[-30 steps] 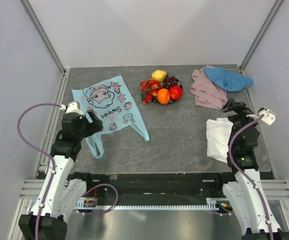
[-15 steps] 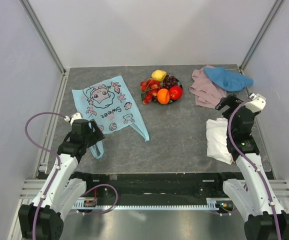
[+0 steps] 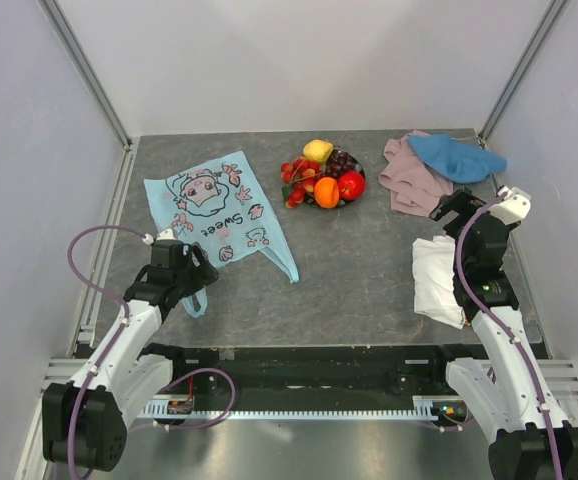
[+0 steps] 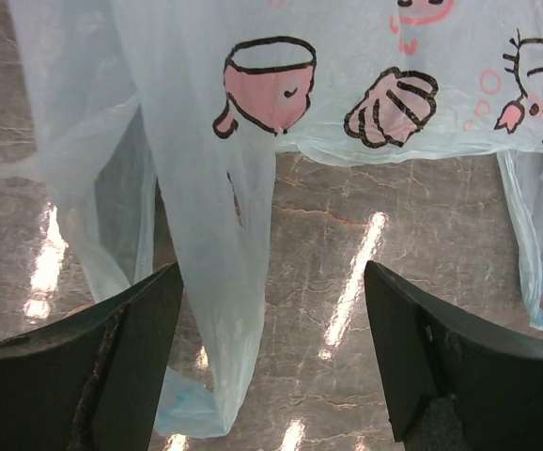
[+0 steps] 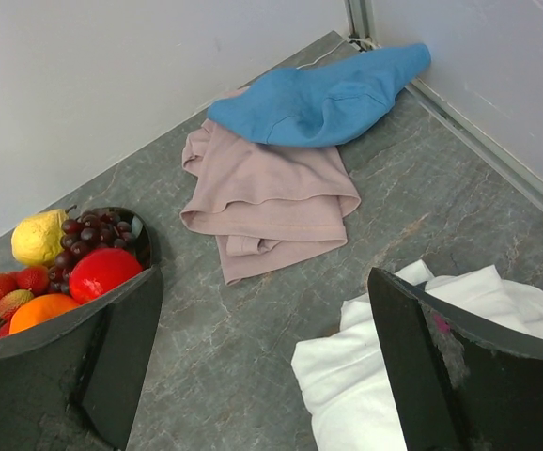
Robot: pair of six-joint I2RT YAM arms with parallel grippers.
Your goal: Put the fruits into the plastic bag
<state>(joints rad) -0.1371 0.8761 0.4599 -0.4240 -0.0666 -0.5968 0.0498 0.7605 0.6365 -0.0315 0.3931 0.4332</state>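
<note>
The light-blue plastic bag (image 3: 214, 205) lies flat at the left of the table, its handles pointing toward me. My left gripper (image 3: 191, 268) is open just above the bag's left handle (image 3: 195, 296). In the left wrist view the handle (image 4: 220, 310) hangs between the black fingers (image 4: 131, 348), untouched by them. The fruits (image 3: 324, 178) sit piled on a dark plate at the far middle: lemon (image 5: 38, 237), grapes (image 5: 88, 230), red apple (image 5: 102, 271), orange (image 5: 41, 310), strawberries (image 5: 13, 282). My right gripper (image 3: 451, 208) is open and empty above the table's right side.
A pink cloth (image 3: 407, 182) with a blue cloth (image 3: 456, 156) on it lies at the far right corner. A white cloth (image 3: 435, 275) lies under my right arm. Grey walls and metal rails close in the table on three sides.
My left gripper has come back toward me and lowered over the bag's left handle. My right gripper turned and lowered a little, then stayed still.
</note>
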